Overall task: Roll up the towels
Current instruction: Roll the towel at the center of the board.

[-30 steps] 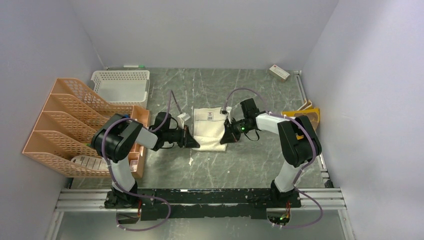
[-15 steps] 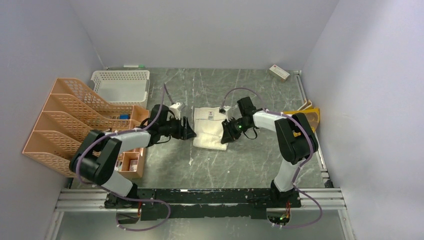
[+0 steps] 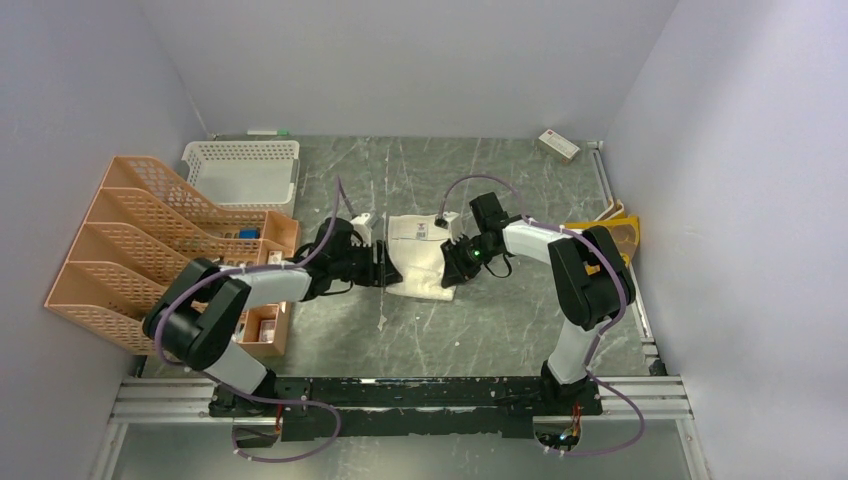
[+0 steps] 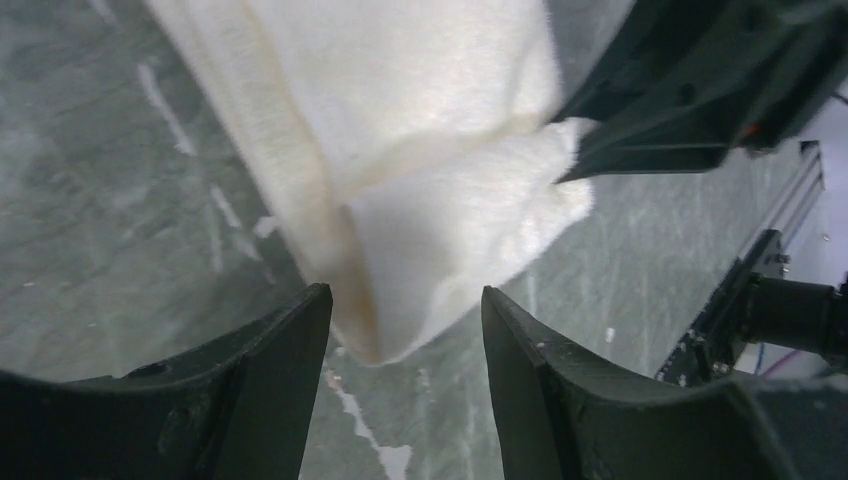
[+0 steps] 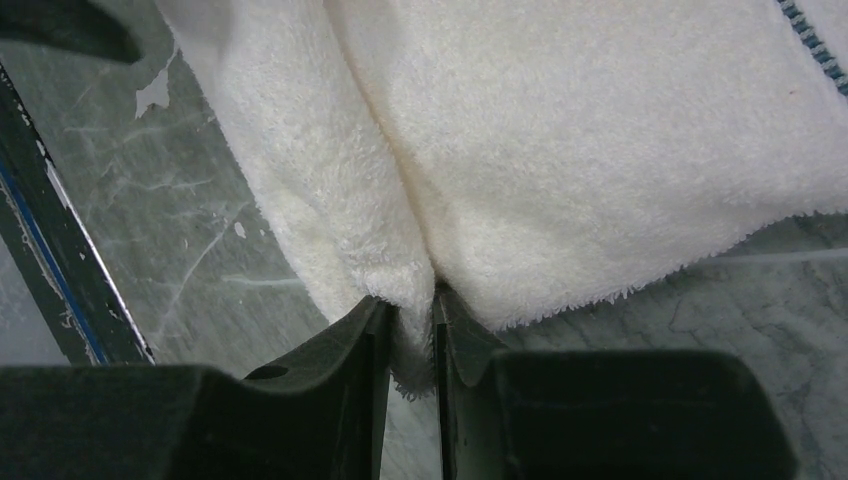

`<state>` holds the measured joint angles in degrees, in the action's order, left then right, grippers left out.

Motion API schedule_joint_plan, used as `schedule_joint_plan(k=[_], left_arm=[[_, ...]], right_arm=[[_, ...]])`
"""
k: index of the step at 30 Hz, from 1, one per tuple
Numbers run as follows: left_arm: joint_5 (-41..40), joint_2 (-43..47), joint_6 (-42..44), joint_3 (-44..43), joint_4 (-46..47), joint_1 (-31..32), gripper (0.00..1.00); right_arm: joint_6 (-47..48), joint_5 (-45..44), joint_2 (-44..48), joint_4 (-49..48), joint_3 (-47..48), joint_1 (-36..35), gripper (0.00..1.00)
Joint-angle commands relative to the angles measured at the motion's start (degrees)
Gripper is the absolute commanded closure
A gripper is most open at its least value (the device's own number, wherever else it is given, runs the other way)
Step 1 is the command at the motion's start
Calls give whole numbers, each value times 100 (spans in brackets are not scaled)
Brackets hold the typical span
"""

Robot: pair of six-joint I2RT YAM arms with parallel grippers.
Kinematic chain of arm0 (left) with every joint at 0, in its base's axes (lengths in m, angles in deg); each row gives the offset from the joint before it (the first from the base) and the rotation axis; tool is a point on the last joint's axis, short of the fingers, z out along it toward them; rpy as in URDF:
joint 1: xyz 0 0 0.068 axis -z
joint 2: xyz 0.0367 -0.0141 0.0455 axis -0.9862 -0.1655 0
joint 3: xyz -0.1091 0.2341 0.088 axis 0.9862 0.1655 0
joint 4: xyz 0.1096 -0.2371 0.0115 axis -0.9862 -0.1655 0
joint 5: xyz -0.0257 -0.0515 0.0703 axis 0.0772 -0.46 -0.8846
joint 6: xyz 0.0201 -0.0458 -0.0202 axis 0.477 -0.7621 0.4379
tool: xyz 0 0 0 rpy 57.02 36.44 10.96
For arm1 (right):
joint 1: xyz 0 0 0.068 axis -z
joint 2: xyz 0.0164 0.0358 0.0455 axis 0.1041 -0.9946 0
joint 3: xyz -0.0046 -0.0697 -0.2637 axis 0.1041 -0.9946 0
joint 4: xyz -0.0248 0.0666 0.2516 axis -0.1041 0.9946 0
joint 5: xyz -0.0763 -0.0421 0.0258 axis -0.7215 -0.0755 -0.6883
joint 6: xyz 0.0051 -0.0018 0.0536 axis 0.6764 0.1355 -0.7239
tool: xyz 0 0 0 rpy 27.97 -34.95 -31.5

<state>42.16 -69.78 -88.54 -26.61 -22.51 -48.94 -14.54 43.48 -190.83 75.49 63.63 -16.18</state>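
Note:
The off-white towel (image 3: 418, 252) lies partly folded in the middle of the table, its near end doubled over. My left gripper (image 3: 384, 268) is at its left near corner, open. In the left wrist view that corner (image 4: 420, 160) reaches between the spread fingers of the left gripper (image 4: 405, 300) without being held. My right gripper (image 3: 452, 270) is at the towel's right edge, shut on a raised fold of the towel (image 5: 600, 130), pinched thin inside the right gripper (image 5: 410, 305). The mustard-yellow towel (image 3: 612, 234) lies by the right wall.
Orange file racks (image 3: 140, 245) and a white basket (image 3: 243, 170) fill the left side. An orange tray of small items (image 3: 262, 322) lies under the left arm. A small white-and-red box (image 3: 557, 146) sits at the back right. Walls close in on three sides.
The left gripper has opened and let go of the towel's corner, and the left arm has risen a little. The right gripper has stayed at the towel's edge.

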Motion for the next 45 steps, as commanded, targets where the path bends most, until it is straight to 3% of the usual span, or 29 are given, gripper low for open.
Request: schedule_joint_plan(k=[1,6,10,18,22,23,25,26,31,33,36,38,39,41,43,45], left_arm=[[-165,577,-133,-325,97,307,33],[-523,575,-135,-646,-342,742,50],[-342,105,-247,-630,-40,792,69],[-270,-562,37,-888,4,793,91],[-154,-1091,-17,-858,241,785,93],[-187,-1195,-48,-829,280,769,93],[-270,-1309,-97,-798,308,731,93],[-326,-1360,-96,-803,290,717,93],[-487,-1467,-34,-912,122,723,93],[-490,-1480,-41,-932,107,721,93],[-445,-1490,-86,-910,160,719,93],[-408,-1489,-117,-847,234,713,93],[-379,-1501,-144,-809,297,702,93],[-288,-1543,-204,-761,400,670,93],[-134,-1614,-293,-719,528,613,93],[124,-1710,-413,-669,740,512,93]], right_arm=[[221,-937,-196,-62,-86,0,78],[217,-955,-188,-44,-82,-8,78],[211,-960,-163,-50,-100,-8,79],[222,-1013,-139,19,-84,-13,79],[222,-1122,-61,38,-77,-16,77],[227,-1185,25,7,-89,-9,72],[229,-1379,280,-72,-124,-33,5],[219,-1553,461,-131,-128,-53,1],[283,-2835,1513,-387,-17,-496,0],[622,-3958,2139,-830,-259,-1059,0],[832,-5645,3304,-2648,-1368,-1899,0],[-171,-6342,3821,-3671,-2130,-1848,0],[-731,-6176,3918,-3628,-2234,-1704,0],[-544,-5164,3620,-2701,-1818,-1665,0],[-422,-6017,3421,-2519,-1714,-2281,0],[546,-6646,3565,-3052,-2235,-2981,0]])
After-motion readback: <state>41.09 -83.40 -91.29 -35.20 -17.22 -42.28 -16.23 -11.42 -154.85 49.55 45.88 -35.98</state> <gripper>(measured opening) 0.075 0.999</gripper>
